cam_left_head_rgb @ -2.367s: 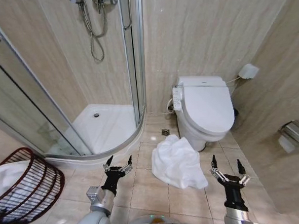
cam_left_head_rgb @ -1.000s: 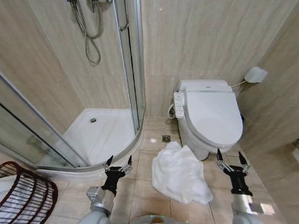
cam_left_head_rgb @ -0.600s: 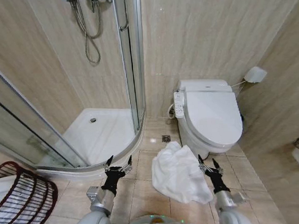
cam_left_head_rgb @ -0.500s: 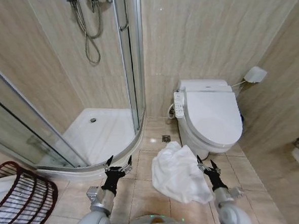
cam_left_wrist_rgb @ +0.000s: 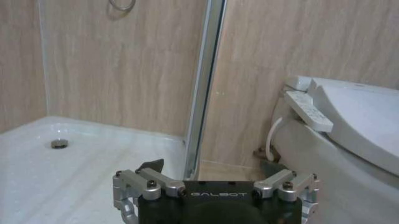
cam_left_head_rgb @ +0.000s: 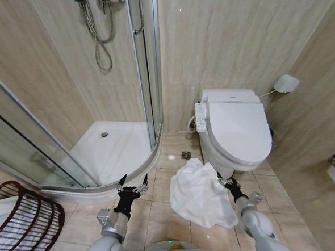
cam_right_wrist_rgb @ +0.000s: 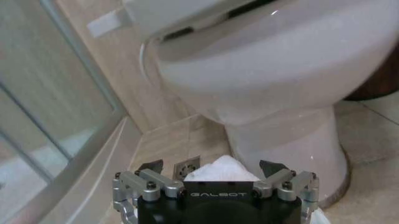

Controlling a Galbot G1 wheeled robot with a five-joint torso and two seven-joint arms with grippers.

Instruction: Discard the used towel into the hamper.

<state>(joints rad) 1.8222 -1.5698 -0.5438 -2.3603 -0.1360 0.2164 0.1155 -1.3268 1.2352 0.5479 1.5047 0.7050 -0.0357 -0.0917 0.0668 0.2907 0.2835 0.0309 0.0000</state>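
Two hands showed low in the head view. The left hand (cam_left_head_rgb: 132,181), lower centre-left of the frame, hung above the floor tiles (cam_left_head_rgb: 162,217) beside the curved shower tray (cam_left_head_rgb: 115,146), its fingers spread apart and holding nothing. The right hand (cam_left_head_rgb: 228,182), lower centre-right, sat at the right edge of the crumpled white towel (cam_left_head_rgb: 200,194), close by the foot of the toilet (cam_left_head_rgb: 236,130); its fingers stood apart, and whether they touched the cloth could not be told. From the right wrist view the towel's peak (cam_right_wrist_rgb: 219,169) rose between the open fingertips, with the toilet bowl (cam_right_wrist_rgb: 274,88) just beyond. The towel lay on the floor in the lower middle of the head view. The hamper (cam_left_head_rgb: 23,225), a dark reddish-brown wire basket, stood in the lower left corner, well apart from the towel.
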